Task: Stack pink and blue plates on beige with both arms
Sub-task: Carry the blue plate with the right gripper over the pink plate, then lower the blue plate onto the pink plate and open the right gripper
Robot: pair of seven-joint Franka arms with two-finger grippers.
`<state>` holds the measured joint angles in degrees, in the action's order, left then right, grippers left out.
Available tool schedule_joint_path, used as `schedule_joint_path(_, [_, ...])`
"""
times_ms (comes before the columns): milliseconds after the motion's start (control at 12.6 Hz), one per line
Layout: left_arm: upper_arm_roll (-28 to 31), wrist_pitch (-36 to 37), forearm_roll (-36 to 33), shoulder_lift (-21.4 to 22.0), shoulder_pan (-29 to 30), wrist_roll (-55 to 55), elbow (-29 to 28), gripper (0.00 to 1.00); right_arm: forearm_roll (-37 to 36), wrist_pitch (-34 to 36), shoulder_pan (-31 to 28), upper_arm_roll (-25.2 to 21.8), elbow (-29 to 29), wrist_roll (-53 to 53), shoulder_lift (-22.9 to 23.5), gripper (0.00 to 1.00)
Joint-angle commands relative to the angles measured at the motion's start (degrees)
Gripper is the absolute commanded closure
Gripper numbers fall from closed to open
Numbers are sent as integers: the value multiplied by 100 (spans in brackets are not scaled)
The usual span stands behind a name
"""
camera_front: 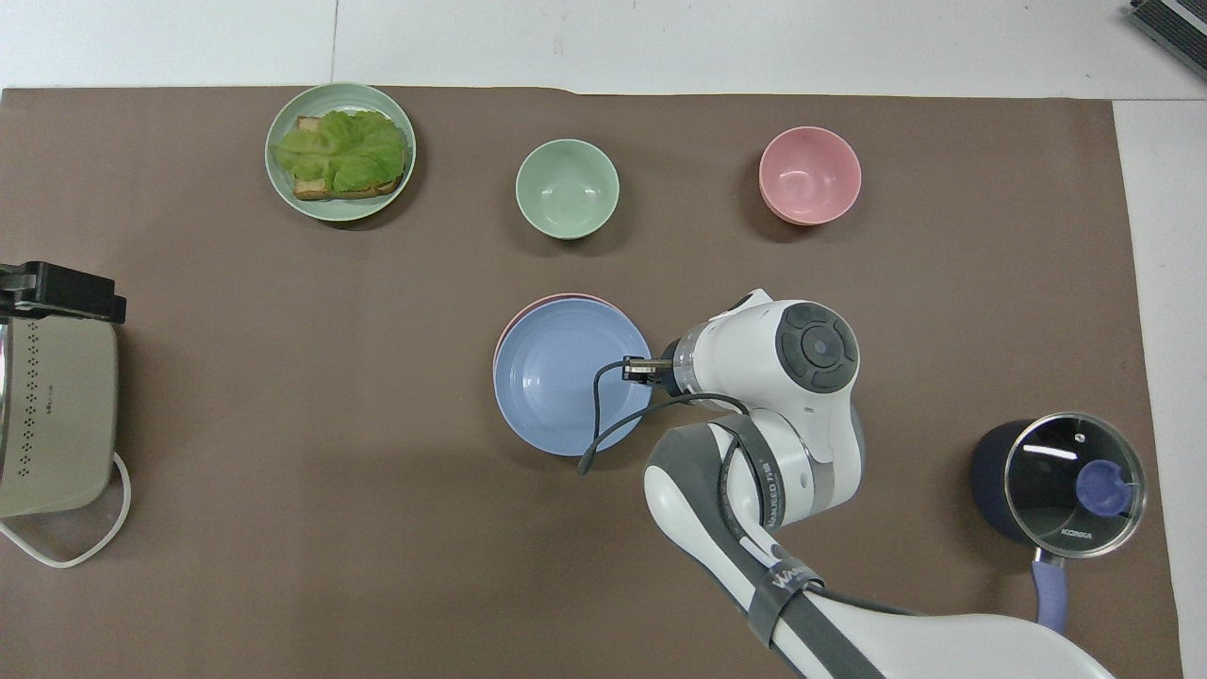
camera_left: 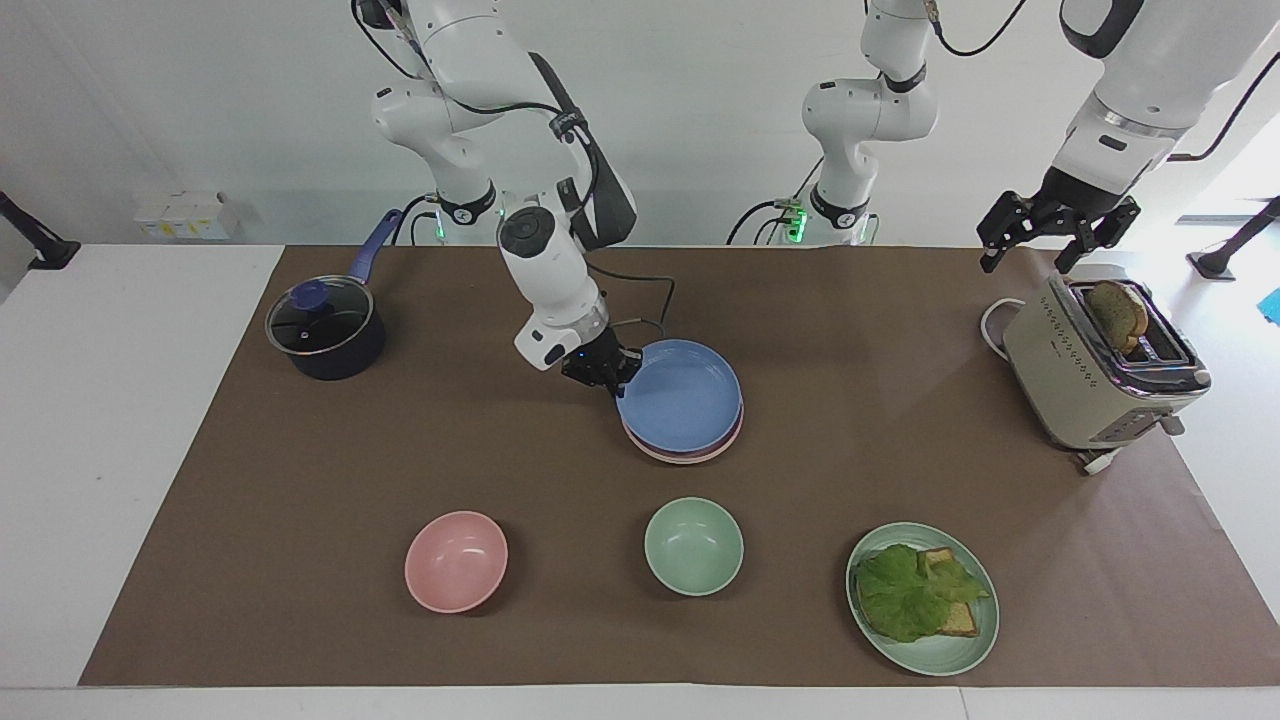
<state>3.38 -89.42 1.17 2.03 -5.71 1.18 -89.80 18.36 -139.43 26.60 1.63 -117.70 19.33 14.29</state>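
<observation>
The blue plate (camera_left: pixel 685 395) (camera_front: pixel 566 377) lies over the pink plate (camera_left: pixel 692 455) (camera_front: pixel 547 300) at the middle of the mat and covers nearly all of it. Only a thin pink rim shows. My right gripper (camera_left: pixel 618 383) (camera_front: pixel 630 370) is shut on the blue plate's rim, on the side toward the right arm's end of the table. That side looks slightly raised. The beige plate is hidden in both views. My left gripper (camera_left: pixel 1035 245) (camera_front: pixel 58 292) hangs open over the toaster's end farther from the robots and holds nothing.
A beige toaster (camera_left: pixel 1100 370) (camera_front: pixel 52 415) with a toast slice stands at the left arm's end. A lidded dark pot (camera_left: pixel 325 330) (camera_front: pixel 1056 481) stands at the right arm's end. Farther from the robots are a pink bowl (camera_left: pixel 456 560), a green bowl (camera_left: pixel 693 546) and a green plate with lettuce and bread (camera_left: pixel 922 597).
</observation>
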Motion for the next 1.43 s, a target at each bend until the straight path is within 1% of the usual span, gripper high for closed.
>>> schedule_joint_path(0, [-4,65,-108,16,8,40,7,0,-184,-206,38,-14,-78,98,12,100])
schedule_joint_path(318, [-4,65,-108,8,8,40,-2,0,-210,-216,91,-23,-52,98,74,100])
schedule_joint_path(398, [-4,65,-108,16,8,40,7,0,-236,-207,82,-23,-17,98,91,79])
schedule_joint_path(477, [-4,65,-108,8,8,40,7,0,-271,-207,82,-32,27,106,92,34])
schedule_joint_path(557, [-4,65,-108,16,8,40,7,0,-385,-216,82,-40,97,106,100,14])
schedule_joint_path(636, [-4,65,-108,16,8,40,-2,0,-595,-199,30,-49,194,98,92,0])
schedule_joint_path(795, [-4,65,-108,16,8,40,-2,0,-1052,-146,-93,-128,212,98,-83,0])
schedule_joint_path(875, [-4,65,-108,16,8,40,-2,0,-1132,-76,-320,-128,195,89,-284,0])
schedule_joint_path(1034, [-4,65,-108,16,8,40,7,0,-1150,580,-838,-128,177,63,-802,0])
schedule_joint_path(1193, [-4,65,-108,16,8,40,-2,0,-1299,1047,-1295,-128,98,36,-1330,0])
schedule_joint_path(1352, [-4,65,-108,16,8,40,-2,0,-1501,1479,-1788,-102,98,1,-1735,0])
